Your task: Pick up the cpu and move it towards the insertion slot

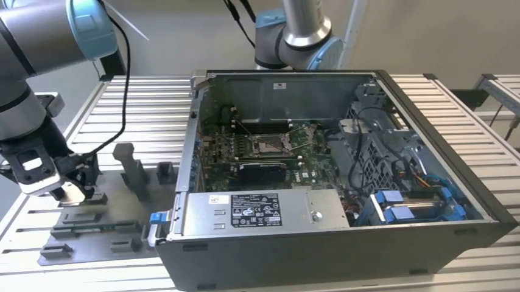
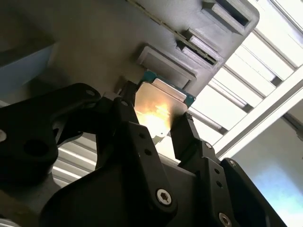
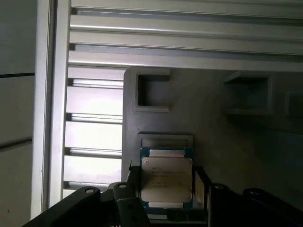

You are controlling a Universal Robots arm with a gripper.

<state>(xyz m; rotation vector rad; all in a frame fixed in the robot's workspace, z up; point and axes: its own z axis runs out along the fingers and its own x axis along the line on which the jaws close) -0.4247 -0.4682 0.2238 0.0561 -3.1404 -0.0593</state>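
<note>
The cpu [image 3: 166, 178] is a thin square chip with a silvery top and a green rim; it glints bright in the second wrist view [image 2: 158, 106]. It sits between my black fingers [image 3: 134, 185], which press on its two opposite edges just over a grey fixture recess [image 3: 165, 140]. My gripper [image 2: 154, 118] is shut on it; in the exterior view the gripper [image 1: 77, 188] hangs low at the far left, over the grey fixture plate [image 1: 106, 230]. The insertion slot [image 1: 270, 144], a silver-framed socket on green board, lies inside the open computer case, well to the exterior view's right of the gripper.
The open computer case [image 1: 455, 182] has tall metal walls, with a power supply [image 1: 252, 213] along its near side. Grey upright blocks [image 1: 130, 167] stand on the fixture plate beside my gripper. A second arm's base [image 1: 296, 33] rises behind the case. The table [image 1: 154, 109] is ribbed aluminium.
</note>
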